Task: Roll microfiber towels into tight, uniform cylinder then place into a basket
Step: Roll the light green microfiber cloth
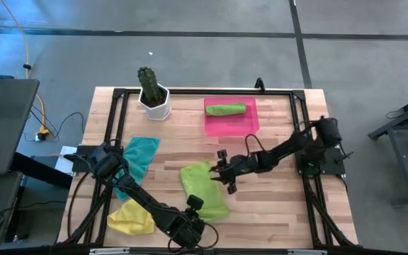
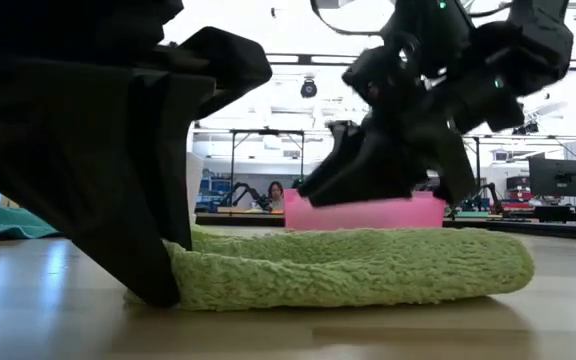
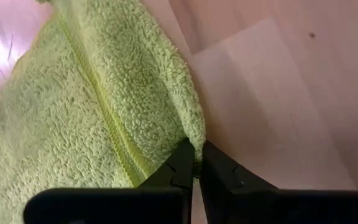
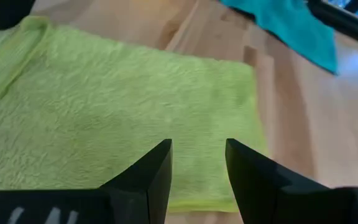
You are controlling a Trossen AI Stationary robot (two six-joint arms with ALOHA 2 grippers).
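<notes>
The left gripper (image 3: 196, 163), jaws pinched shut on the near corner of the green towel (image 1: 204, 188), holds its edge at the table's front, while the right gripper (image 4: 197, 163), jaws apart and empty, hangs over the far side of the same cloth. One rolled green towel (image 1: 226, 109) already lies in the pink basket (image 1: 250, 125); the teal towel (image 1: 140, 154) and yellow towel (image 1: 132, 218) wait flat. The thin corner grip could slip, leaving a loose, lopsided roll.

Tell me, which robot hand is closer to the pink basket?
Right. The right hand hovers open over the green towel, below the basket. The left hand pinches that towel's near edge, farther away.
</notes>
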